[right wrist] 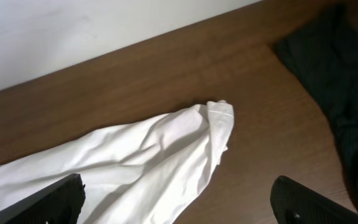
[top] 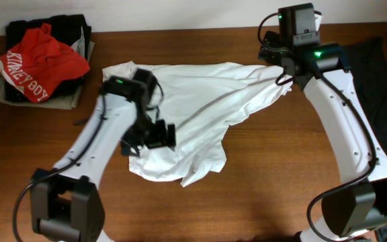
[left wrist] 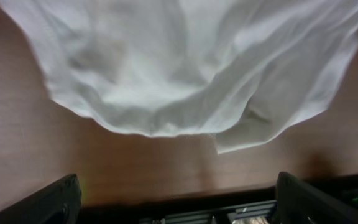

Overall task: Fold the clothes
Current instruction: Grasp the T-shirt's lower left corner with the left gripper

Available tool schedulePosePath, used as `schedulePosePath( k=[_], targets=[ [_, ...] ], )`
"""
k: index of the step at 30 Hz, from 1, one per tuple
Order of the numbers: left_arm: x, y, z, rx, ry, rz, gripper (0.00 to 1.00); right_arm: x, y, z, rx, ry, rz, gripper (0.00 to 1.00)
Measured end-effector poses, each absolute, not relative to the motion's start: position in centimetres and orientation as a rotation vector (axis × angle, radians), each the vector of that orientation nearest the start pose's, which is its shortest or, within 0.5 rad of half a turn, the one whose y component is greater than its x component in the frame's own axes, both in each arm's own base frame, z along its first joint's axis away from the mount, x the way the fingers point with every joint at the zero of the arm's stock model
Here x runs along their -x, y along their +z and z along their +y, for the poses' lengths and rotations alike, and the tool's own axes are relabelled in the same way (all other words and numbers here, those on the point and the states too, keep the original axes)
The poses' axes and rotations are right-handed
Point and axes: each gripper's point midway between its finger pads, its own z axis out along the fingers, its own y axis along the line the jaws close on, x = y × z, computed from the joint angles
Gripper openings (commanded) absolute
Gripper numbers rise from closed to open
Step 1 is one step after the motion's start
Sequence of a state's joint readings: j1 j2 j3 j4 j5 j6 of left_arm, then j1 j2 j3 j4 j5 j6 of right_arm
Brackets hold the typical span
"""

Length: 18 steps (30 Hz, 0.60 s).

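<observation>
White shirt-like garment of thin soft fabric: lying on the brown wooden worktop in the middle of the overhead frame. It's spread out-ish but pretty rumpled, with one sleeve running toward the upper right and the lower edge bunched near bottom centre.
Left hand: over the garment's left part, jaws spread all the way, nothing in them. Its wrist view shows only a wavy cloth edge and bare wood ahead.
Right hand: up by the sleeve tip at upper right, also gaping wide and empty. The sleeve end lies ahead of its fingers, not between them.
Done so far: honestly not much. It's laid out, sort of, but I can't see a clean fold anywhere.
Left to do: smooth the creases, bring the sleeves in, fold the body over, so basically everything, I'd say.
Bystanders: red shirt with white lettering on a pile at upper left, dark blue-black garment at the right edge. Neither is touching the white one.
</observation>
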<state>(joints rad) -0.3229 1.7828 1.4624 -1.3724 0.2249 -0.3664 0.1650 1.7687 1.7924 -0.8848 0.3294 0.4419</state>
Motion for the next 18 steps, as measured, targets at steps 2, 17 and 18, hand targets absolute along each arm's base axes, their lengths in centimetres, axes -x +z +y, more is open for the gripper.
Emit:
schedulePosePath(
  k=[2, 17, 18],
  targets=[
    [-25.9, 9.6, -14.3, 0.06, -0.275, 3.338, 1.0, -47.3, 25.7, 0.1, -0.527, -0.131, 2.322, 0.99],
    [-22.8, 2.6, -19.6, 0.081, -0.412, 3.298, 0.99, -45.5, 22.5, -4.3, -0.665, -0.04, 2.461, 0.99],
    [-22.8, 2.1, -19.6, 0.098, -0.416, 3.292, 0.99, -45.5, 22.5, -4.3, -0.665, -0.037, 2.465, 0.99]
  ],
)
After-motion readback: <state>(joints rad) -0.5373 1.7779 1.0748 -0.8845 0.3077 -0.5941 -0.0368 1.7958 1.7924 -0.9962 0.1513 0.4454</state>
